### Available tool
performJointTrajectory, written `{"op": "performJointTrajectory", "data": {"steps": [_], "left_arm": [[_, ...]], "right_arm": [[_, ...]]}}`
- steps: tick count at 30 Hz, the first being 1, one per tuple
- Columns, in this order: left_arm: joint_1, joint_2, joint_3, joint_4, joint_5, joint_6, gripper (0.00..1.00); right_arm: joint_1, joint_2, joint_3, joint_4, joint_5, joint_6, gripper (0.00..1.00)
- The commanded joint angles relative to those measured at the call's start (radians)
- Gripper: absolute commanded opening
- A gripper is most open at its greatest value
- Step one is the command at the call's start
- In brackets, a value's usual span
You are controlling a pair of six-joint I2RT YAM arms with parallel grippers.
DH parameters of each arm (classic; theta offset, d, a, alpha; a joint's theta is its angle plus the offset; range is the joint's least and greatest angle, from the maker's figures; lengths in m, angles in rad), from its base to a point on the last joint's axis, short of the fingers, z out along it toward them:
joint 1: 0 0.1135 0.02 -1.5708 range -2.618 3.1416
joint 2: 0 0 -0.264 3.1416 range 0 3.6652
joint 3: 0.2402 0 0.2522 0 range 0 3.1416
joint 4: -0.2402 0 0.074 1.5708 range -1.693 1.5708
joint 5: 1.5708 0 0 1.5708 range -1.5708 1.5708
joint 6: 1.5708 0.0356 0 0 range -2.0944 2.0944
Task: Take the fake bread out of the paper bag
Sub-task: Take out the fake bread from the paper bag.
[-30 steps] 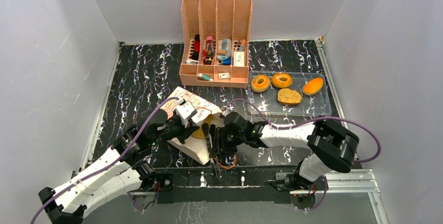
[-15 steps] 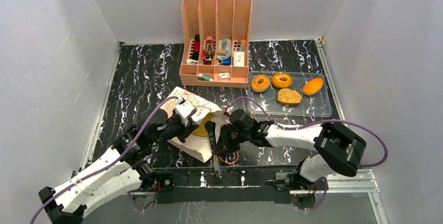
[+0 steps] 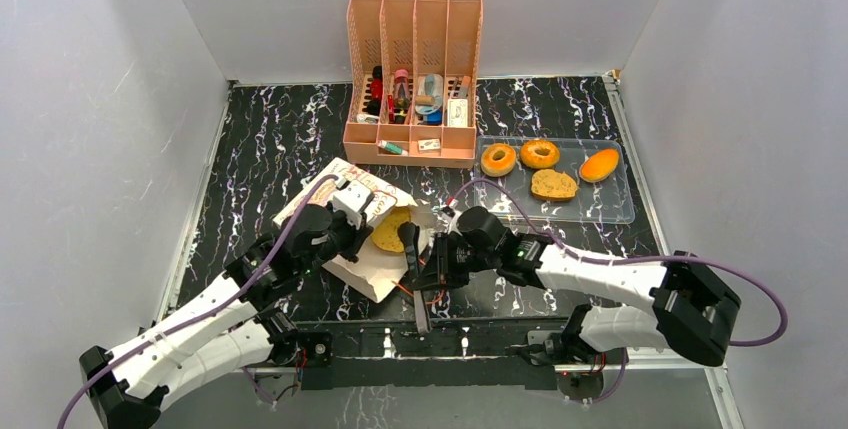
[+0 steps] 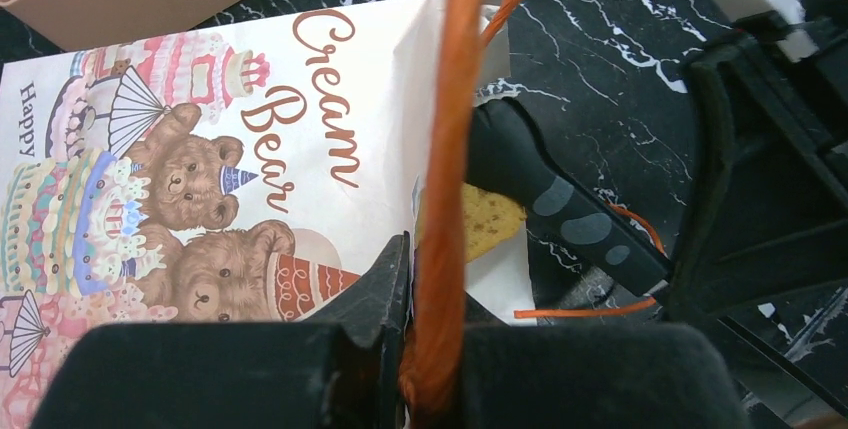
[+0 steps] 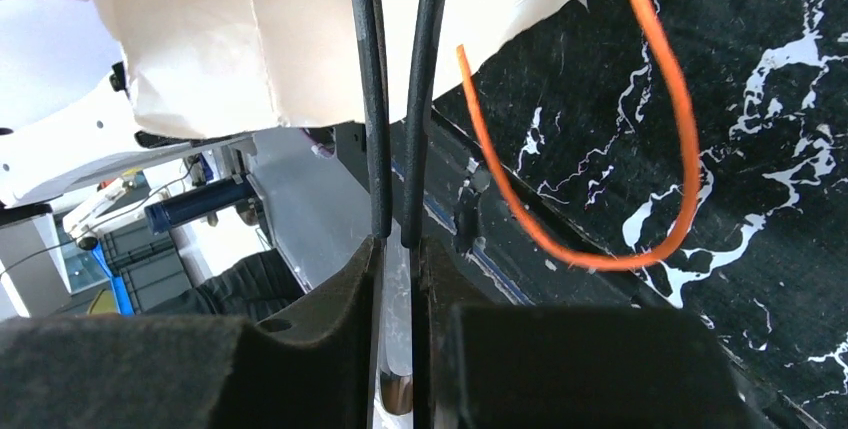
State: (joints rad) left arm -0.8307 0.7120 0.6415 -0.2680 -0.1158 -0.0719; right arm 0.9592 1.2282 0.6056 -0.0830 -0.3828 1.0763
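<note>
Now toast [image 3: 388, 233] sits at the bag's [image 4: 330, 79] mouth, pinched by the right gripper's tongs; left gripper [image 4: 432, 349] clamps the handle [image 4: 455, 99].

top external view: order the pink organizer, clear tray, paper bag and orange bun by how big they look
1. pink organizer
2. clear tray and paper bag: they look about alike, and the arms cover part of the bag, so I won't rank them against each other
3. orange bun, clearly the smallest

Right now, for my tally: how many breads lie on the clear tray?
4: two rings left, toast nearest, bun right. More may hide in the bag.
</note>
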Motion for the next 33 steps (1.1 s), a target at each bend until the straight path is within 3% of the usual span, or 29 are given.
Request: {"op": "performJointTrajectory", "data": {"steps": [1,16,25,33], "left_arm": [[-0.004,0.025,0.033,0.01,-0.092,-0.022,0.0],[-0.004,0.069,0.078,-0.08,-0.436,-0.152,0.0],[-0.004,0.036,0.087,-0.139,-0.473,-0.178,0.0],[-0.003,-0.011,0.084,-0.15,-0.443,-0.159,0.0]], "right_arm": [[-0.002,-0.09,-0.007,0.006,0.023,0.011,0.0],[0.013,-0.401,-0.076,-0.268,0.138,0.059,0.0],[0.013,-0.531,-0.086,-0.387,0.305,0.119,0.0],[-0.009,-0.493,-0.043,-0.454,0.561,0.143,0.0]]}}
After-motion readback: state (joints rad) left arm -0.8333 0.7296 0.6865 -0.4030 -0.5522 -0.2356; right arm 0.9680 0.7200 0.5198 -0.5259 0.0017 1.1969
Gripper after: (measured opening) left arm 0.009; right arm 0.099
